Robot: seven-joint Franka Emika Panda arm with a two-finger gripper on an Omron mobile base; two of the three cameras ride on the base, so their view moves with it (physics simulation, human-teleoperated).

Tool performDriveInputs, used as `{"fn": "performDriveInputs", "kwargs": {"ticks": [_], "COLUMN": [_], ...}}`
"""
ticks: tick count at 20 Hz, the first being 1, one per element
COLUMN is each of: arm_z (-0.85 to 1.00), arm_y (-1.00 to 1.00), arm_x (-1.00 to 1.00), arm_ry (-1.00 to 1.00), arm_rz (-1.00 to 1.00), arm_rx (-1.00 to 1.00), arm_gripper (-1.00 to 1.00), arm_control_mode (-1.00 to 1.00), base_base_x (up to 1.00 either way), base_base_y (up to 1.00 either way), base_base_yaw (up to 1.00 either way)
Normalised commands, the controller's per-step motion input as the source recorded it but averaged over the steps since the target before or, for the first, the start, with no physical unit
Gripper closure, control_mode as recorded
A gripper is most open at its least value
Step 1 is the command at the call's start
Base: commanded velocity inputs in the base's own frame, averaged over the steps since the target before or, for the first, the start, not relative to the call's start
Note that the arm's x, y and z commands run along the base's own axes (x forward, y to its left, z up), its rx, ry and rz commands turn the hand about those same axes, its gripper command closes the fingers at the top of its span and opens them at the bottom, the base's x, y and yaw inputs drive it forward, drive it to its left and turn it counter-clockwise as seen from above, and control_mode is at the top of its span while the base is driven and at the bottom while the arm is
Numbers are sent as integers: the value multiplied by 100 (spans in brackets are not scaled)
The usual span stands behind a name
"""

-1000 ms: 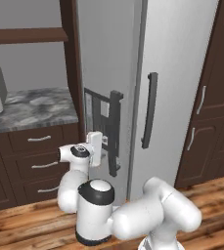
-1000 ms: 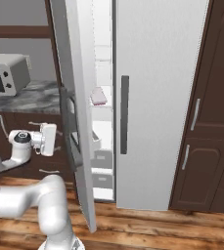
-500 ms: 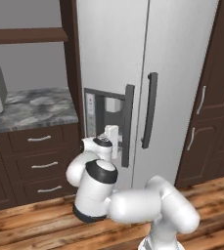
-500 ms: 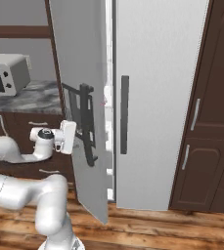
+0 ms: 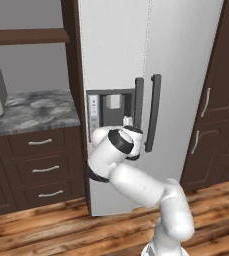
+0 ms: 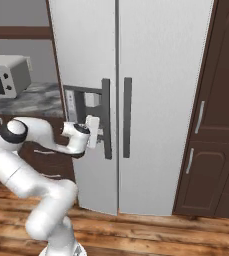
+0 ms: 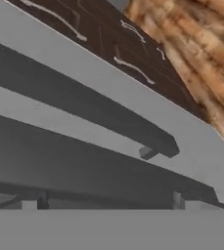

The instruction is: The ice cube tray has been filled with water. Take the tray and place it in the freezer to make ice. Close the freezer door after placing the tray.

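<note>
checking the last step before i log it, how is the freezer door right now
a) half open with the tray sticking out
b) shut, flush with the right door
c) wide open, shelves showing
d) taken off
b: the freezer door sits flush beside the right door in both base views, with no shelves showing, and the gripper is at its handle.

Freezer door (image 5: 113,60) flush shut, blocking the compartment. Pincer (image 6: 97,131) pressed against its dispenser panel (image 6: 86,105), just beside the bar handle (image 6: 106,119). Open floor (image 6: 151,235) before the fridge.
</note>
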Motion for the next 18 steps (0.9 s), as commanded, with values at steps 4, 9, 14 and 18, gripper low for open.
{"fn": "performDriveInputs", "kwargs": {"ticks": [4,9,14,18], "arm_z": [0,0,0,0], "arm_y": [-82,-64,-47,-7], "arm_x": [91,96,58,38], "arm_ry": [14,19,18,22], "arm_rz": [43,46,41,21], "arm_rx": [18,14,6,0], "arm_gripper": [-100,-100,-100,-100], "arm_control_mode": [-100,-100,-100,-100], "base_base_x": [0,0,0,0], "base_base_y": [0,0,0,0], "base_base_yaw": [0,0,0,0]}}
